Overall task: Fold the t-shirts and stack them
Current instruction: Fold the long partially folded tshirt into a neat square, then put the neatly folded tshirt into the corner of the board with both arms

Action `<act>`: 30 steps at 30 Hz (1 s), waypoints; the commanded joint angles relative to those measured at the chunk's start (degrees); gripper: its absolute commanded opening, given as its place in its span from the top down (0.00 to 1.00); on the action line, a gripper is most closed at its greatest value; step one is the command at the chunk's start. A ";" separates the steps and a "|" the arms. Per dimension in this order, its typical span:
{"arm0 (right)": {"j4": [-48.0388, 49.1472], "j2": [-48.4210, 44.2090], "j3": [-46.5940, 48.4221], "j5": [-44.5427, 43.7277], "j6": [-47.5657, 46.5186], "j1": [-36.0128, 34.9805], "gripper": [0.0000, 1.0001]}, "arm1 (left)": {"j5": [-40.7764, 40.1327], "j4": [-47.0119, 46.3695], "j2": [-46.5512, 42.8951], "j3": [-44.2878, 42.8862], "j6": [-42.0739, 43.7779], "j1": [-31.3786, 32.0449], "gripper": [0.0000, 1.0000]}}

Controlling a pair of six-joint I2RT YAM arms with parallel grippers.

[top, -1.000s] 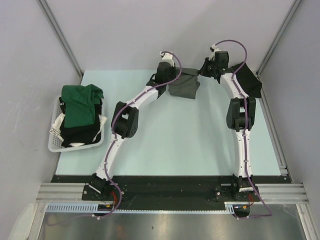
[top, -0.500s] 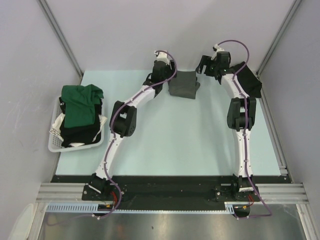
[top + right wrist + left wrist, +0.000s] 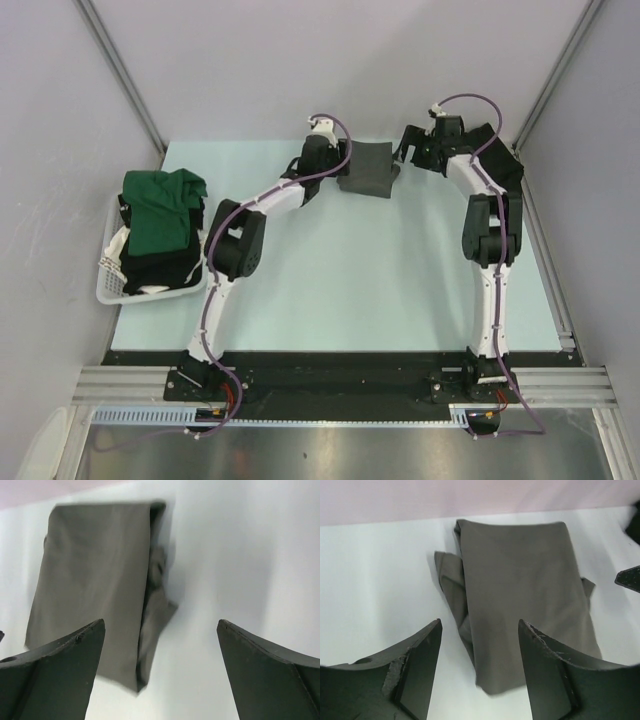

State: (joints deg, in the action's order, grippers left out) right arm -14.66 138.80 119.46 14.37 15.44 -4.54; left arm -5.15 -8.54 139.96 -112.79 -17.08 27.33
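Left wrist | charcoal grey t-shirt [image 3: 525, 595] folded flat | left gripper [image 3: 479, 630] apart, empty | right gripper [image 3: 161, 625] likewise apart | soft limp cloth (probably light): pinch a folded edge

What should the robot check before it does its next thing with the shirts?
1. Left tool open and empty: ok.
2. Right tool open and empty: ok.
3. Grey shirt folded neatly: not ok, cloth bunches out along one side.
4. Both tools clear of the grey shirt: cannot tell.
5. Another shirt ready: ok, green shirt lies on top in the basket.
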 commanded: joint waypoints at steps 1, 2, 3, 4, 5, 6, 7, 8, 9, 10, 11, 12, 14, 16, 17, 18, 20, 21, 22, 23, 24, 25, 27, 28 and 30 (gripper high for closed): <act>1.73 -11.18 -7.65 0.83 2.13 -0.65 0.00 | 1.37 -2.10 -10.67 6.86 -0.15 1.32 0.32; 1.91 -11.97 -9.05 0.92 2.40 -0.65 0.00 | 1.37 -2.01 -11.02 7.49 -0.15 1.32 0.32; 1.82 -13.02 -10.11 1.44 2.66 -0.65 0.00 | 1.80 -1.92 -11.29 7.93 0.03 1.32 0.32; 1.65 -13.47 -11.43 2.23 2.84 -0.65 0.00 | 1.98 -1.75 -11.29 8.03 0.20 1.32 0.31; 0.60 -13.82 -11.88 2.41 3.27 -0.65 0.00 | 2.24 -0.79 -11.12 7.77 0.29 1.32 0.31; 0.07 -14.78 -12.32 3.03 3.37 -0.65 0.00 | 3.12 -0.26 -10.68 7.50 0.21 1.32 0.31; -0.28 -15.40 -13.54 3.64 3.37 -0.56 0.00 | 3.47 0.36 -10.41 6.37 -0.05 1.23 0.31; -0.90 -16.01 -14.25 3.73 3.37 -0.65 0.00 | 3.91 1.84 -9.89 5.57 -0.49 1.32 0.31; -0.73 -18.02 -15.30 3.91 3.19 -0.74 0.00 | 4.61 2.81 -8.66 4.52 -1.98 1.23 0.30; -0.46 -19.08 -16.35 4.17 2.93 -0.83 0.00 | 5.32 3.95 -7.87 1.90 -2.95 1.06 0.30; -0.38 -20.05 -18.10 4.00 2.75 -0.83 0.00 | 6.45 6.40 -6.99 0.40 -5.31 0.88 0.30; -0.37 -20.93 -18.82 4.00 2.23 -0.83 0.00 | 6.99 7.56 -5.24 -1.10 -6.55 0.79 0.30; -0.55 -22.87 -20.31 3.91 2.22 -0.48 0.00 | 7.70 10.71 -3.56 -5.14 -9.88 0.44 0.30; 0.06 -24.10 -21.63 4.70 3.45 -0.04 0.00 | 7.96 11.61 -2.15 -7.17 -11.12 0.35 0.30; 0.07 -24.28 -22.33 4.70 3.80 0.14 0.00 | 7.70 11.96 -1.71 -7.44 -12.26 0.35 0.30; -0.20 -24.54 -22.51 4.79 3.81 0.23 0.00 | 7.44 12.14 -1.27 -7.96 -12.80 0.18 0.31; -0.81 -25.33 -22.69 4.70 3.72 0.32 0.00 | 7.17 13.53 -0.40 -8.67 -14.72 -0.08 0.31; -0.99 -25.60 -23.13 4.61 3.63 0.49 0.00 | 6.99 14.15 -0.13 -9.63 -15.34 -0.17 0.32; -0.99 -26.03 -23.22 4.53 3.80 0.49 0.00 | 6.99 15.73 0.22 -10.25 -16.13 -0.43 0.32; -0.99 -26.73 -23.48 4.44 3.81 0.49 0.00 | 6.73 16.44 0.57 -10.60 -17.01 -0.61 0.34; -0.99 -27.00 -23.57 4.44 3.81 0.67 0.00 | 6.29 16.97 0.58 -10.78 -17.37 -0.61 0.34; -1.16 -27.18 -23.57 4.52 3.81 0.67 0.00 | 5.68 18.10 0.49 -10.61 -17.63 -0.53 0.34; -1.43 -27.53 -23.40 4.70 3.89 0.76 0.00 | 5.24 18.73 0.14 -10.17 -18.60 -0.53 0.34; -1.78 -27.53 -23.31 4.61 3.98 0.84 0.00 | 3.58 19.51 0.14 -10.08 -19.47 -0.53 0.34; -2.22 -27.71 -23.04 4.87 3.98 0.84 0.00 | 2.78 20.48 0.22 -10.08 -20.27 -0.61 0.33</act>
State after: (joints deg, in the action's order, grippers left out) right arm -16.27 114.61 95.88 18.48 19.05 -3.92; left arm 0.12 9.32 140.55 -120.70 -33.65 27.07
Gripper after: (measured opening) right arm 0.995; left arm 0.664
